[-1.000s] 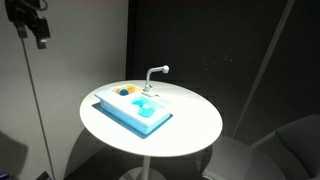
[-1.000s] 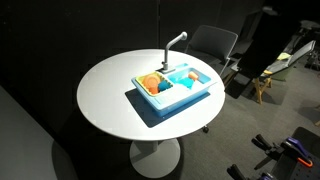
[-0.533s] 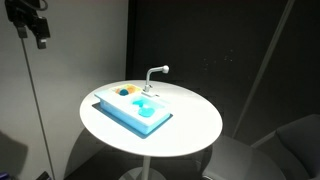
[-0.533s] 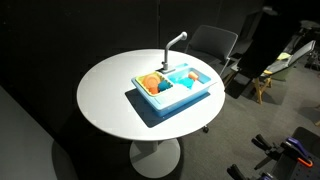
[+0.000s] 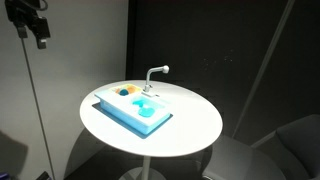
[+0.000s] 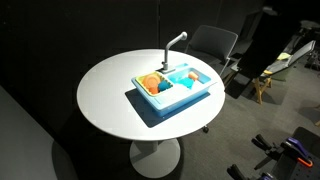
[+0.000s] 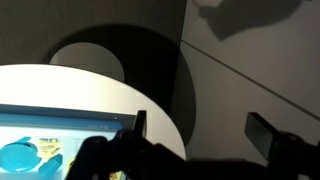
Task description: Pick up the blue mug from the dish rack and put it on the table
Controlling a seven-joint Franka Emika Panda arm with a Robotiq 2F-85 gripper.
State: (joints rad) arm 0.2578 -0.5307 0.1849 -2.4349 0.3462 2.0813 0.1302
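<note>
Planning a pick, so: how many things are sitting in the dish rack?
At least 3: an orange plate and an orange cup in the rack and a small blue mug right beside them. Smaller things may be hidden.

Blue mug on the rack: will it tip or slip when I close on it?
The blue mug looks tiny against the dish rack, so probably light and easily knocked over. Its round, likely plastic wall may slip or roll from the gripper; the orange cup sits close, so it might get nudged.

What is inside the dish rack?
An orange plate, an orange cup and the blue mug beside them sit in the rack. Its floor under them is hidden; the mug's contents are too small to tell.
</note>
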